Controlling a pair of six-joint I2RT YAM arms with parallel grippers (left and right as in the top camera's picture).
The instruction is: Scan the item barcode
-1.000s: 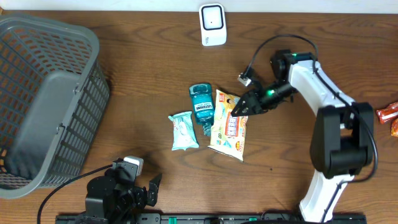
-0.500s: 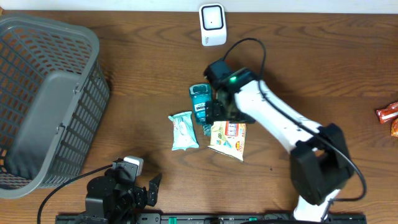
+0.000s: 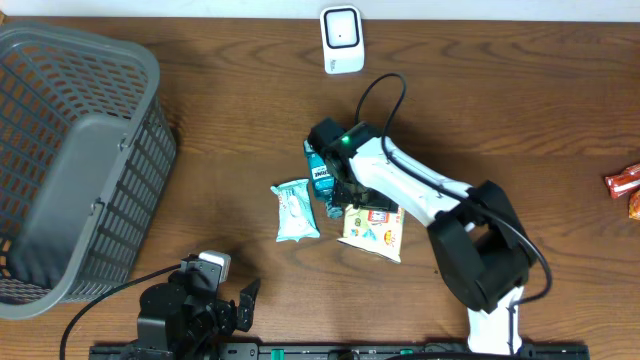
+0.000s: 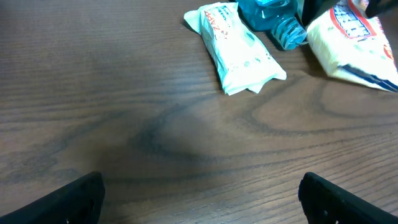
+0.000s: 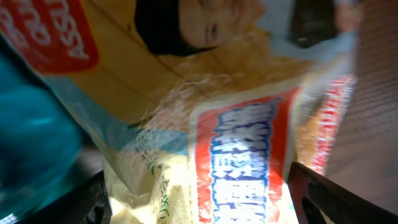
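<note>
A yellow snack bag (image 3: 375,228) with red-and-blue print lies mid-table, beside a teal mouthwash bottle (image 3: 320,172) and a pale green wipes pack (image 3: 296,210). My right gripper (image 3: 350,195) is down over the bag's upper end. In the right wrist view the bag (image 5: 249,143) fills the space between the gripper's (image 5: 196,199) wide-set fingers, and the jaws stand open. The white scanner (image 3: 342,40) stands at the table's far edge. No barcode shows. My left gripper (image 4: 202,199) rests open and empty at the near edge, the wipes pack (image 4: 239,50) ahead of it.
A large grey basket (image 3: 60,60) takes up the left side of the table. Red snack packets (image 3: 625,182) lie at the far right edge. The right arm's cable loops above the bottle toward the scanner.
My right arm lowered and turned its gripper over the bag's upper end. Its jaws went from narrow to wide. The bag shifted slightly toward the near right. The left arm stayed still.
</note>
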